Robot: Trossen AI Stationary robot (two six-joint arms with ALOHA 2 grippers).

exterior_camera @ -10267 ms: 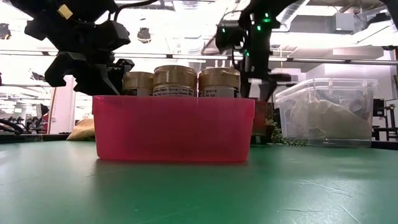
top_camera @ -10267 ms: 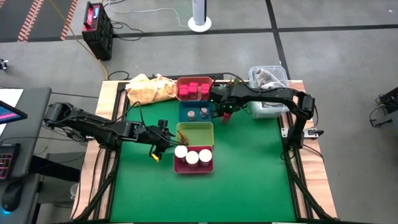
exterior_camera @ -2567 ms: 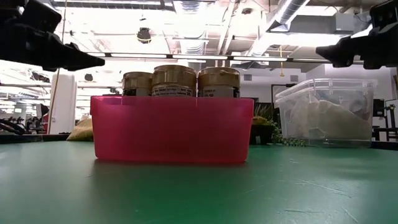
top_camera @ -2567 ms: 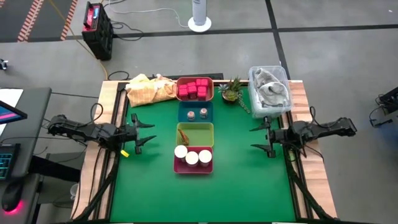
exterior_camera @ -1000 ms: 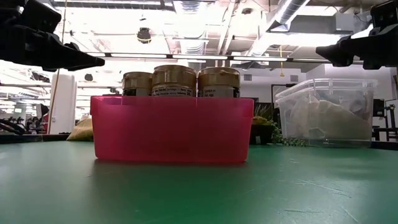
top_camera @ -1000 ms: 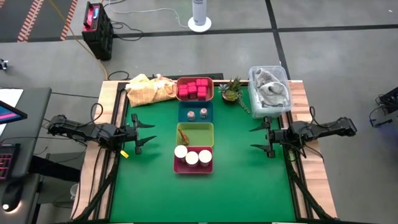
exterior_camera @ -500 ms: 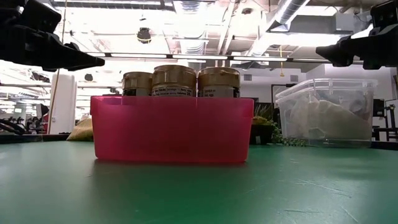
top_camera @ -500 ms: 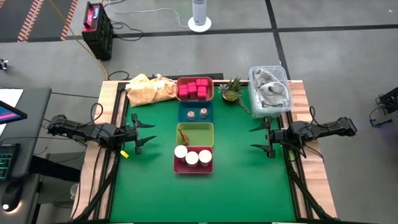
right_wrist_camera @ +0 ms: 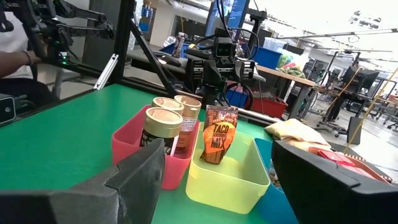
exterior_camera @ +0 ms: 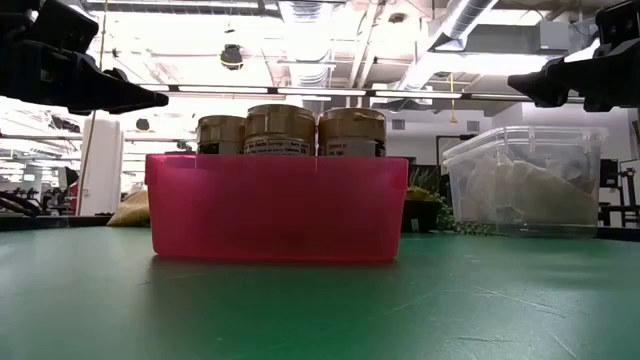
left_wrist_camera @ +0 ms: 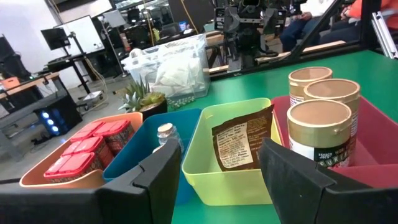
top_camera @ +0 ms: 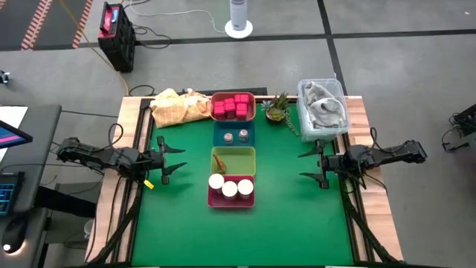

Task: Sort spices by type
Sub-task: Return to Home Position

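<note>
Green table (top_camera: 297, 216): spices (top_camera: 229, 188) in trays (top_camera: 244, 156) between left pincer (top_camera: 181, 158) and right pincer (top_camera: 301, 166), both wide apart.

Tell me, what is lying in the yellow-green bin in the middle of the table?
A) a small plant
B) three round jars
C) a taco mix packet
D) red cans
C: the yellow-green bin holds only a taco mix packet, while the three round jars stand in the pink bin next to it.
</note>
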